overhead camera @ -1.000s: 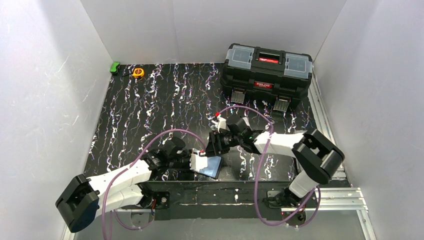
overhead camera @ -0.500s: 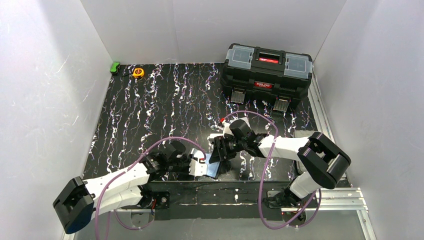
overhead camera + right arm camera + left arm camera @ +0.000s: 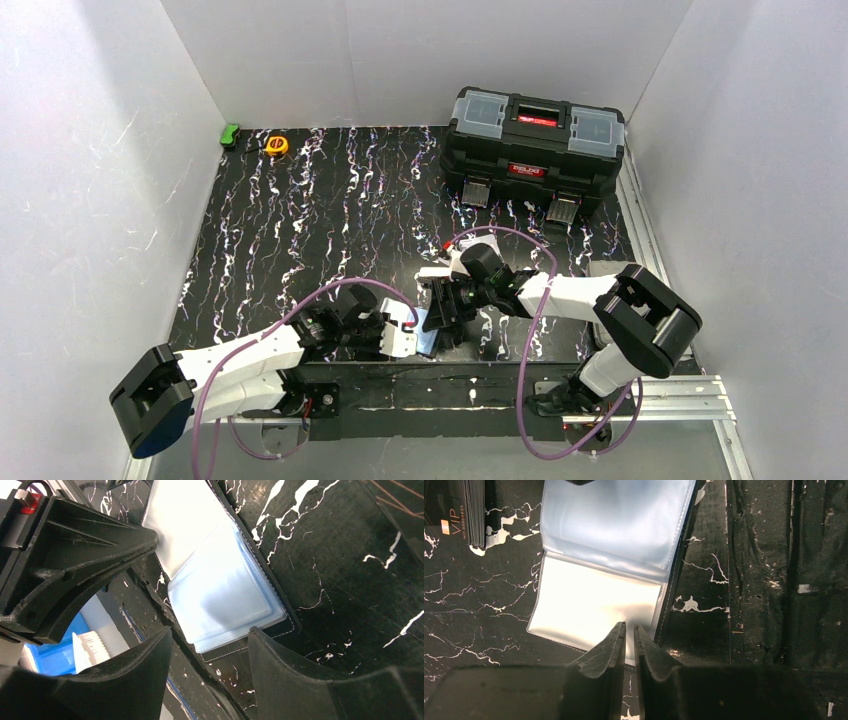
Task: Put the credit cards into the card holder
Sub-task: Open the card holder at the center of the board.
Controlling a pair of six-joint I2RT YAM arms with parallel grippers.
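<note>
top external: white walls (image 3: 100, 150), marbled table (image 3: 330, 200); left tool (image 3: 629, 632) nearly shut over holder (image 3: 594, 600), empty, right tool (image 3: 210, 632) open.

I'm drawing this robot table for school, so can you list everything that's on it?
black folding card holder with clear sleeves: one, open, near table edge between the grippers
stack of cards, dark top card printed VIP: one stack, beside the holder; number of cards unclear
big black plastic toolbox: one, far right corner
round yellow tape measure: one, far left corner
small green object: one, beside the tape measure
black white-veined table: one
left gripper: black, nearly shut and empty, at a holder sleeve
right gripper: black, open over the holder
</note>
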